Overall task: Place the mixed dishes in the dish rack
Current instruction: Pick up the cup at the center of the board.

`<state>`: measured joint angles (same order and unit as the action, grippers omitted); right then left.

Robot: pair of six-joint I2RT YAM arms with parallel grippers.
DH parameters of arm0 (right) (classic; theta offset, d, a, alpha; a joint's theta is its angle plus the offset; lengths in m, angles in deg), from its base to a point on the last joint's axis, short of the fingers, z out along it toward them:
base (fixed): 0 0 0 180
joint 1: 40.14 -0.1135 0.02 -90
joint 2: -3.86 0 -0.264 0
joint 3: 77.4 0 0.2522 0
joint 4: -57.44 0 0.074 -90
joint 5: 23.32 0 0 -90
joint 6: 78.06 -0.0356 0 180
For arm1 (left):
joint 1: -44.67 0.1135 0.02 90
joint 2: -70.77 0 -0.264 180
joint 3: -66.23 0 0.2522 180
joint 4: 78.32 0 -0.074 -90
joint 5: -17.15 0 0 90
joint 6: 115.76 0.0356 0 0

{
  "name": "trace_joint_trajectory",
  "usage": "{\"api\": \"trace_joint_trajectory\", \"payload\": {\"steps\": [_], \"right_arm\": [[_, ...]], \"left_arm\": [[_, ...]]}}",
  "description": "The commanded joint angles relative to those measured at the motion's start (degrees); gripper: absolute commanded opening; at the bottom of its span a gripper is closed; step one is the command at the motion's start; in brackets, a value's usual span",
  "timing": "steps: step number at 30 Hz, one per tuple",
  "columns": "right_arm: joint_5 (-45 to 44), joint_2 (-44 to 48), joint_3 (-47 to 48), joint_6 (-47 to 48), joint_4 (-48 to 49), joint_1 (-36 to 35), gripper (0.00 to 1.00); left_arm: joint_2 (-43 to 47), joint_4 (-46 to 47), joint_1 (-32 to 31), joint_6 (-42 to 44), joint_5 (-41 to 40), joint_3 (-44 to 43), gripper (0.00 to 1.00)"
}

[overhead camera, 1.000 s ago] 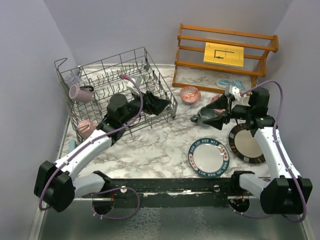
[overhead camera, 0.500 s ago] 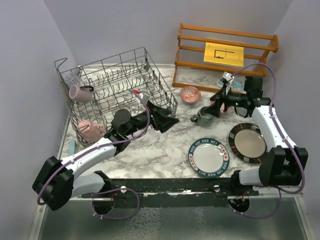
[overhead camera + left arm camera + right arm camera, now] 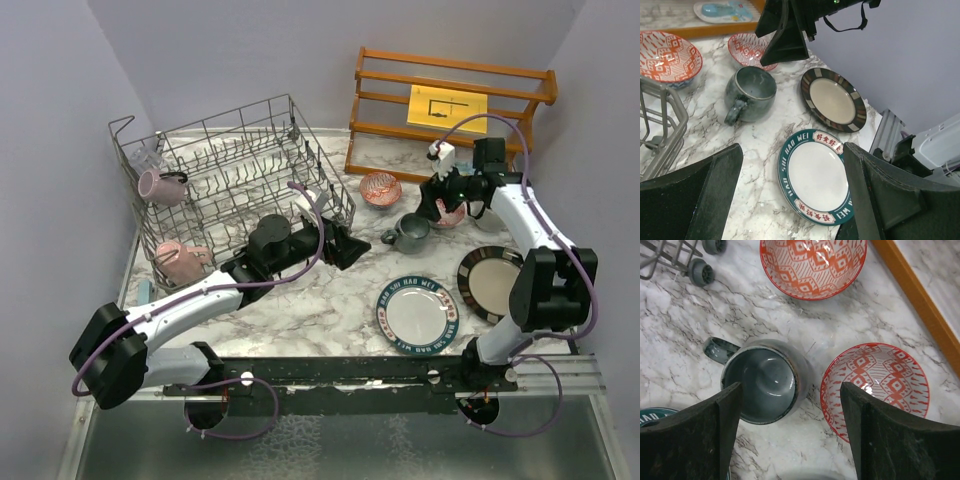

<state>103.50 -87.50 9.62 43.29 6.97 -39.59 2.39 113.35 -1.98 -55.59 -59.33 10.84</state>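
The dish rack stands at the back left and holds a mauve mug, a pink mug and a clear glass. My left gripper hangs open and empty just right of the rack, over bare marble. My right gripper is open and empty over the gap between the grey mug and a red-patterned bowl. A second bowl sits behind. The dark-rimmed plate lies at the right.
An orange-brown wooden shelf with a yellow card stands at the back right; its front rail runs close to the bowls. A light-blue-and-white item lies on its base. Purple walls close in on both sides.
My left gripper has pulled out of the rack and swung right over the table. My right gripper has come down toward the grey mug.
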Motion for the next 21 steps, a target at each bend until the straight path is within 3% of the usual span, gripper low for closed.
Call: {"api": "trace_joint_trajectory", "payload": {"steps": [1,13,21], "right_arm": [[-7.5,-2.7,1.2,2.3,-2.4,-2.1,0.75],[-16.0,-6.4,0.1,5.2,0.2,-7.1,0.48],[-20.6,-8.0,-1.5,10.0,2.5,-9.3,0.43]], "left_arm": [[-0.2,0.1,-0.4,0.4,-2.0,-1.3,0.84],[0.7,0.2,-0.4,0.2,-3.0,-0.2,0.84],[0.9,0.4,-0.4,-0.1,-3.2,0.2,0.83]]}}
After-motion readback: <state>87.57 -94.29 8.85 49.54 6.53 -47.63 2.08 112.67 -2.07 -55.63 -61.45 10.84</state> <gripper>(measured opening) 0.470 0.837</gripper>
